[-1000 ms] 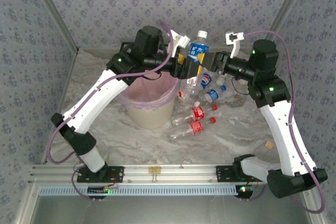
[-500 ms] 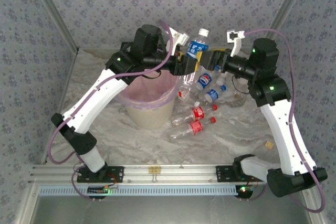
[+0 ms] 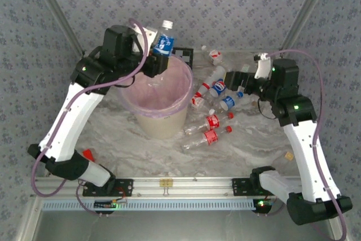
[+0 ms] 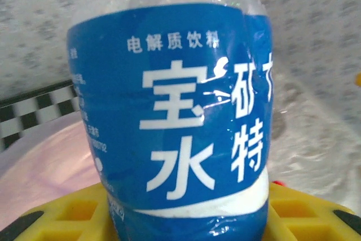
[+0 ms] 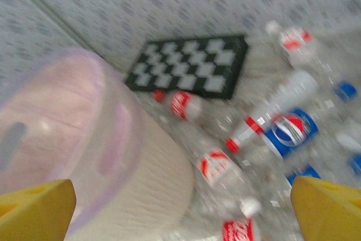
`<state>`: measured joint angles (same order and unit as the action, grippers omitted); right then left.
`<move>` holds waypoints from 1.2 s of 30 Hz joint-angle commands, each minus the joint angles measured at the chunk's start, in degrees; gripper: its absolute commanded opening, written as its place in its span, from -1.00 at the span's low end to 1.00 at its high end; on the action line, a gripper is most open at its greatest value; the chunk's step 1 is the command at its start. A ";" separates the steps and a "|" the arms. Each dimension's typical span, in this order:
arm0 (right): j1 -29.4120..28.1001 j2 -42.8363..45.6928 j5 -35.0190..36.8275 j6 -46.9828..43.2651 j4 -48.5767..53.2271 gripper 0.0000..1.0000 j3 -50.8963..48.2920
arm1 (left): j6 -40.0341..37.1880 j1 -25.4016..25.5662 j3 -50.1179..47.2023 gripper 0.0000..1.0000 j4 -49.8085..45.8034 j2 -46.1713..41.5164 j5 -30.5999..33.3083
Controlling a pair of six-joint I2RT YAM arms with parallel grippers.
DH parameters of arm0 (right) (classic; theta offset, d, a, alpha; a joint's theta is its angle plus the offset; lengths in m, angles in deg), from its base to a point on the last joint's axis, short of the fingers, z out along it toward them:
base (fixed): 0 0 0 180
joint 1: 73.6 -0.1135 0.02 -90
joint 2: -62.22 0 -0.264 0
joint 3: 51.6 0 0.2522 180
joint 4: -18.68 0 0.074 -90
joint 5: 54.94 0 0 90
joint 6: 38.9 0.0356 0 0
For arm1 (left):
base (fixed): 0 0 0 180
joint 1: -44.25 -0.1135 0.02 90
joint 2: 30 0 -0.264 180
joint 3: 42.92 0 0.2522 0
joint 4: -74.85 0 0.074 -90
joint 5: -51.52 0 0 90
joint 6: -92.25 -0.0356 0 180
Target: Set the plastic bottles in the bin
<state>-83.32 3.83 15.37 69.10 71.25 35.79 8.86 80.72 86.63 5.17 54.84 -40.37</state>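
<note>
**A:** Left gripper first: what does it hold?

**B:** It is clamped on a Pocari Sweat bottle. Its yellow pads press either side of the lower body, so the jaws stand narrow, at the bottle's width.

**A:** Can you read the label?

**B:** Yes, in the left wrist view. It is a blue wrap with white characters: small 电解质饮料 along the top and large 宝矿力水特 beneath. The fine print at the left edge is too small to read.

**A:** Any other brands?

**B:** A Pepsi bottle with its red, white and blue globe lies at the right of the right wrist view. The red-labelled bottles near it carry white script too blurred to read.

**A:** What differs from a second ago?

**B:** Then both grippers met on the Pocari Sweat bottle at the top centre of the overhead view, right of the bin. Now the left arm has swung toward the upper left. The bottle stands upright above the bin's far rim, white cap up. The right gripper has let go and drawn back to the right.

**A:** And its jaws?

**B:** They are spread wide and hold nothing, with the yellow fingertips at the lower corners of its own view. It hangs above the other plastic bottles, which lie on their sides on the marbled table, right of the bin.
</note>
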 commanded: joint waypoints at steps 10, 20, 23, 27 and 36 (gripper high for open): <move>6.22 7.10 9.84 1.30 10.71 1.00 -15.06 | -8.29 3.46 -9.22 -1.00 -11.58 6.30 15.78; 8.40 5.77 5.53 4.96 4.11 1.00 -19.50 | -2.44 3.17 -22.16 -1.00 -5.22 8.20 10.96; 8.39 4.70 4.70 6.24 3.60 0.99 -21.22 | -2.22 2.91 -25.96 -1.00 -1.68 9.26 10.76; 9.25 4.85 4.34 8.90 2.56 1.00 -24.48 | -2.56 2.82 -29.95 -0.95 2.84 11.23 10.24; 8.63 7.94 -2.70 21.10 -3.96 0.85 -35.79 | -1.13 2.67 -37.73 -0.48 13.17 15.26 10.07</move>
<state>-73.52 9.91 16.77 82.89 69.65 4.38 6.61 83.63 49.85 13.25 69.44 -29.68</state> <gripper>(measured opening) 0.948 0.426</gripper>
